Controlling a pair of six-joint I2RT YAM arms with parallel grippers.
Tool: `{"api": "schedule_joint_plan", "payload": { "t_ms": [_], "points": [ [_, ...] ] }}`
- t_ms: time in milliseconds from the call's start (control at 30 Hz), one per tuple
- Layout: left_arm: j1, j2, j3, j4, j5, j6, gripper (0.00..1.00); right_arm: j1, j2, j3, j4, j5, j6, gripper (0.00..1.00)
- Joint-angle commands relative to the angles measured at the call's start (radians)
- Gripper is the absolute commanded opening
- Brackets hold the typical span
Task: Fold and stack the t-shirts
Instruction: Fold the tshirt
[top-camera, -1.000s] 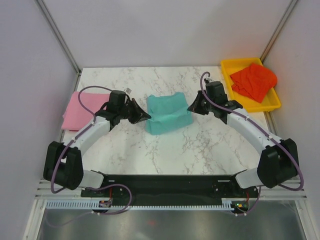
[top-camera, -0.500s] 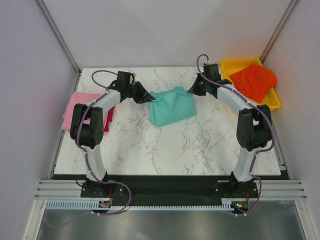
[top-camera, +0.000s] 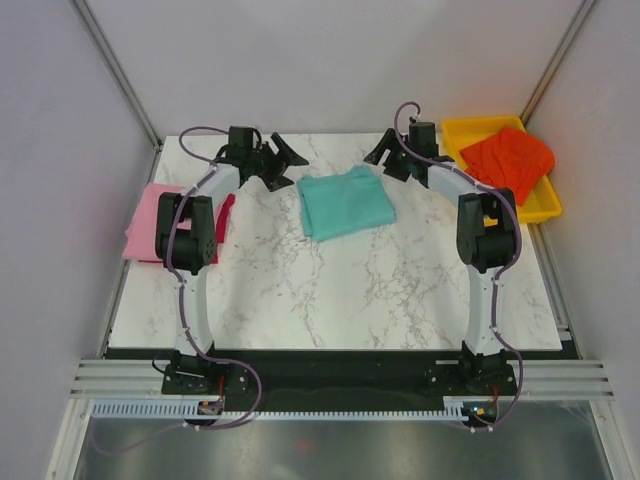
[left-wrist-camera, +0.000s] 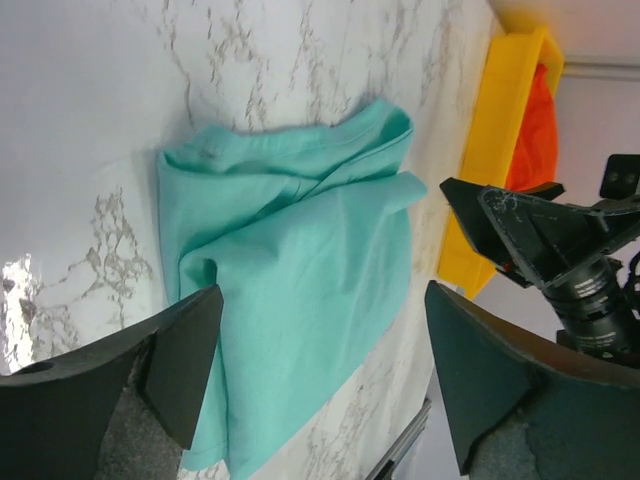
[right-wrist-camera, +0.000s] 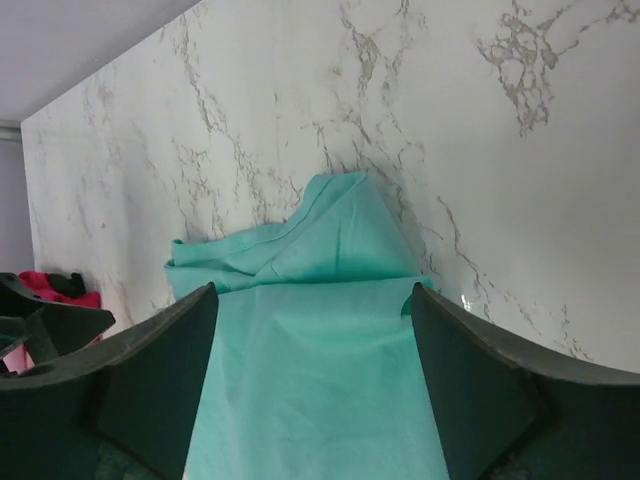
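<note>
A folded teal t-shirt (top-camera: 345, 203) lies flat on the marble table's far middle, also in the left wrist view (left-wrist-camera: 300, 270) and the right wrist view (right-wrist-camera: 320, 340). My left gripper (top-camera: 287, 163) stands open just off its far left corner, nothing between the jaws (left-wrist-camera: 322, 300). My right gripper (top-camera: 382, 160) stands open off its far right corner, also empty (right-wrist-camera: 313, 295). A pink t-shirt (top-camera: 150, 222) lies at the left edge with a crimson t-shirt (top-camera: 225, 212) partly hidden behind my left arm. An orange-red t-shirt (top-camera: 510, 160) lies in the tray.
The yellow plastic tray (top-camera: 452, 132) stands at the far right corner, close to my right arm. White walls enclose the table at the back and both sides. Both arms stretch far out along the table's sides.
Both grippers carried the teal t-shirt's edge toward the far side, then opened and let it go. The shirt now lies flat, and both grippers have drawn slightly away from it.
</note>
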Motion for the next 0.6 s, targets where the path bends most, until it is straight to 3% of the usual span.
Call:
{"api": "schedule_joint_plan", "payload": {
  "t_ms": [0, 200, 333, 433, 567],
  "points": [
    [-0.042, -0.097, -0.094, 0.062, -0.03, 0.04, 0.87, 0.007, -0.093, -0.087, 0.067, 0.025, -0.055, 0.82],
    [-0.075, -0.135, -0.225, 0.149, -0.127, 0.071, 0.65, 0.007, -0.099, -0.124, 0.053, 0.06, -0.107, 0.68],
    [-0.076, -0.126, -0.292, 0.243, -0.147, 0.056, 0.64, 0.007, -0.052, -0.104, 0.053, 0.049, -0.112, 0.67],
    [-0.076, -0.105, -0.289, 0.269, -0.138, 0.044, 0.61, 0.007, -0.007, -0.068, 0.061, 0.013, -0.098, 0.51],
    [-0.076, -0.088, -0.282, 0.293, -0.145, 0.031, 0.56, 0.007, 0.037, -0.039, 0.071, 0.005, -0.084, 0.4]
  ]
}}
